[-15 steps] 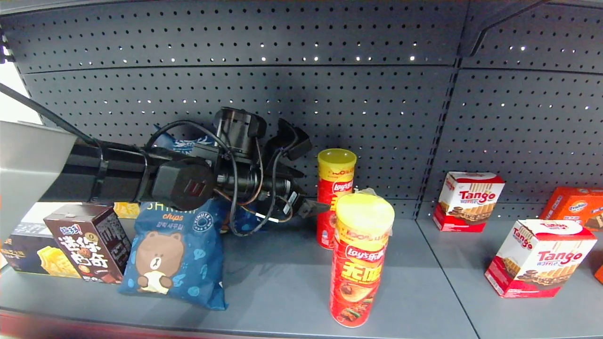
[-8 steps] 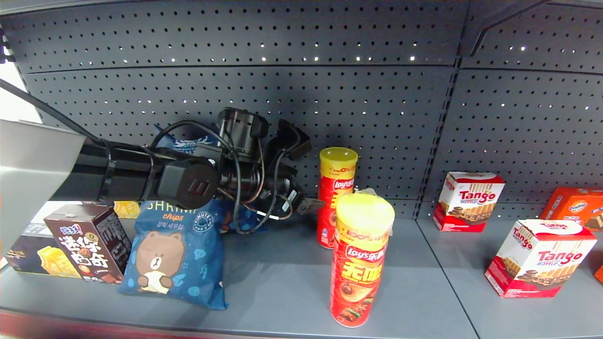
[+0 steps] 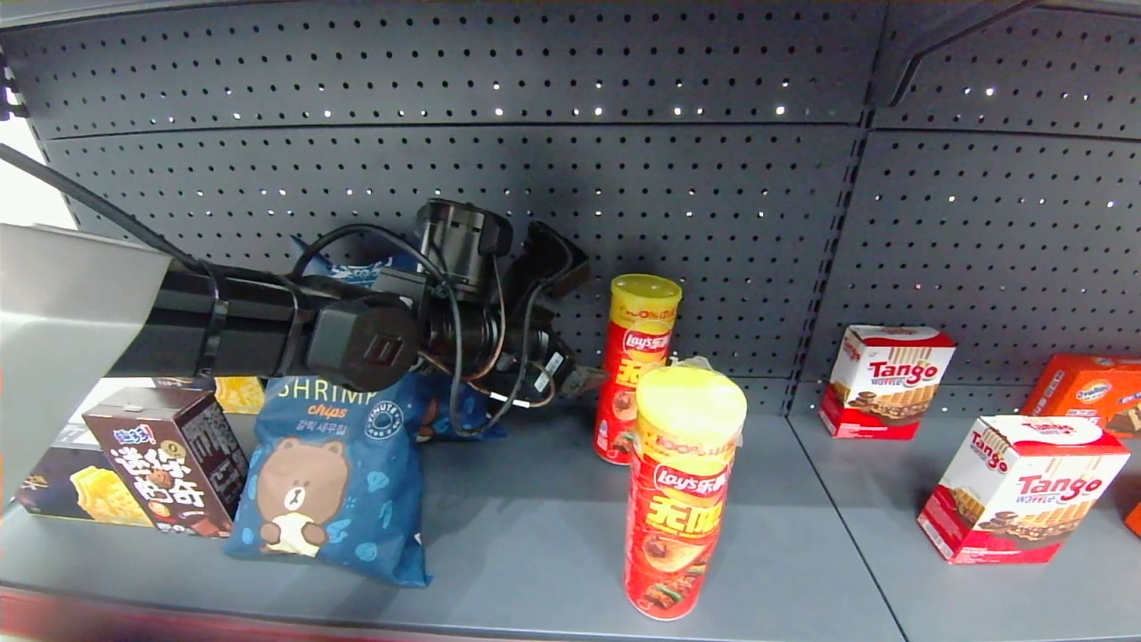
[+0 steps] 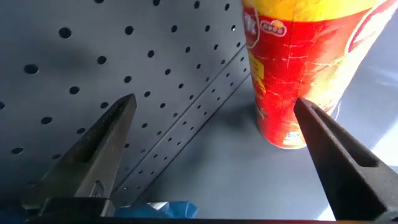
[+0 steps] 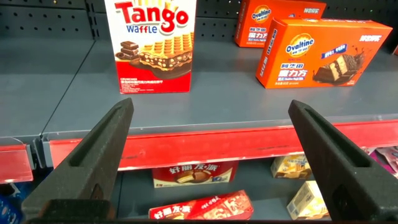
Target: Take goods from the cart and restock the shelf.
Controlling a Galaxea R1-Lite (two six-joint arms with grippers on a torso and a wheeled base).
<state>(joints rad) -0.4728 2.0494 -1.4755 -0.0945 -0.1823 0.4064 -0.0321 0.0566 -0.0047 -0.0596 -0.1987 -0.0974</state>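
Observation:
Two red chip cans with yellow lids stand on the grey shelf (image 3: 535,535). The front can (image 3: 682,490) is upright near the shelf edge. The rear can (image 3: 635,370) leans, its lid tipped to the right, close to the pegboard back. My left gripper (image 3: 588,382) is at the rear can's left side, about mid-height. In the left wrist view this gripper (image 4: 214,112) is open, and the rear can (image 4: 305,68) sits beside one finger (image 4: 336,162), not between the two. My right gripper (image 5: 211,112) is open and empty before a lower shelf's front.
A blue shrimp chips bag (image 3: 334,481) and a dark box (image 3: 169,459) stand under my left arm. Waffle boxes (image 3: 882,379) (image 3: 1021,486) and an orange box (image 3: 1087,392) occupy the right bay. The right wrist view has a waffle box (image 5: 151,43) and orange boxes (image 5: 323,50).
My left gripper has shifted a little to the right, against the rear can. That can has gone from upright to leaning, with its lid tipped right.

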